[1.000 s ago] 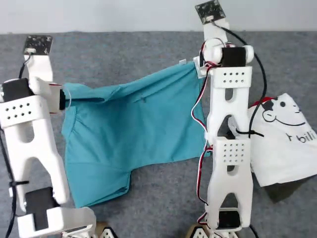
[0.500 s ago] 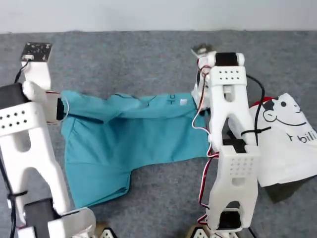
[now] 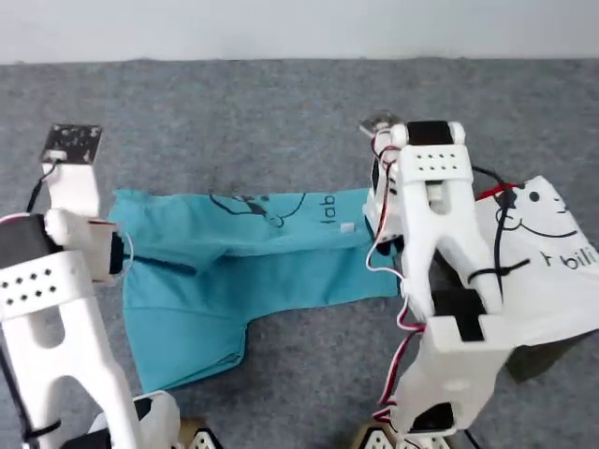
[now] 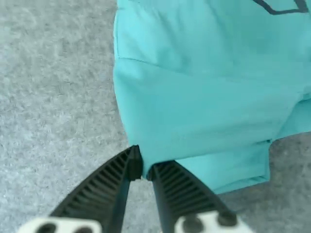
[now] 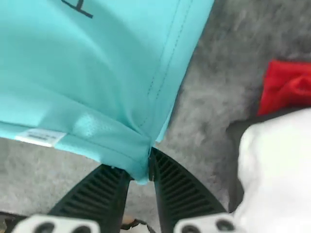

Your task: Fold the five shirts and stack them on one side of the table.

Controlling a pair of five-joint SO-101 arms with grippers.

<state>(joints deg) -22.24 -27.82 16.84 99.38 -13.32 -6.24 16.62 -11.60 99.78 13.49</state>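
Observation:
A teal shirt (image 3: 253, 267) lies on the grey table, its far part folded toward the front so a dark print shows. My left gripper (image 3: 119, 254) is shut on the shirt's left edge; in the left wrist view its black fingers (image 4: 119, 174) pinch the teal cloth (image 4: 204, 97). My right gripper (image 3: 379, 217) is shut on the shirt's right edge, and the right wrist view has its fingers (image 5: 170, 182) clamped on the hem (image 5: 121, 97). To the right a white shirt (image 3: 538, 271) with a bear print lies on top of other clothes.
Red cloth (image 3: 487, 195) and dark cloth (image 3: 533, 360) peek from under the white shirt; they also appear as red cloth (image 5: 286, 87) in the right wrist view. Bare grey table (image 3: 234, 103) stretches behind the shirt. A pale wall borders the far edge.
Both grippers have pulled the shirt's far edge toward the front, folding it over itself. The printed side now faces up along the fold.

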